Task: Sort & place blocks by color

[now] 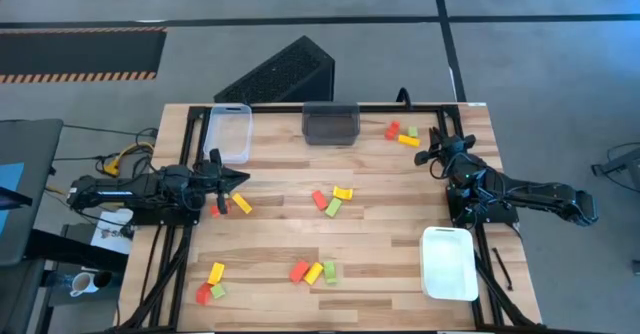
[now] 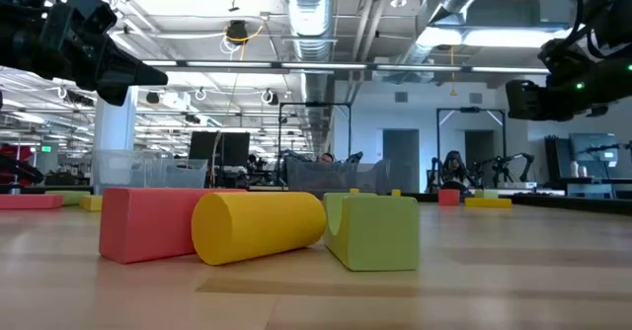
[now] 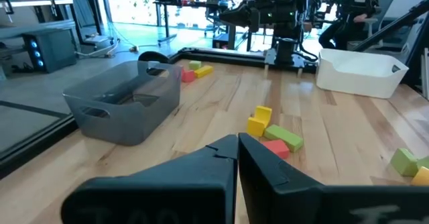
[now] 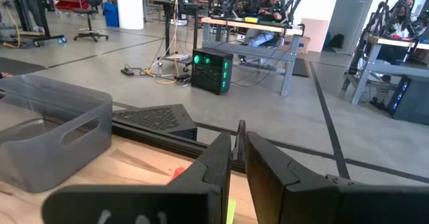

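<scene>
OK, near edge first: red, yellow and green blocks (image 1: 313, 272) lie loose, another trio (image 1: 211, 285) sits at the near left corner. White tray (image 1: 449, 264) is near right. Mid-table: a red/yellow/green cluster (image 1: 332, 200), plus three blocks (image 1: 231, 205) under the left gripper (image 1: 240, 178), whose jaws are closed and empty. Right gripper (image 1: 428, 156) hovers with jaws nearly together, nothing held. Far edge: clear tray (image 1: 230, 132), grey tray (image 1: 331, 123), three more blocks (image 1: 402, 133).

Robotics lab: exposed ducts (image 2: 306, 9), workbenches (image 4: 251, 33), robot arms.
</scene>
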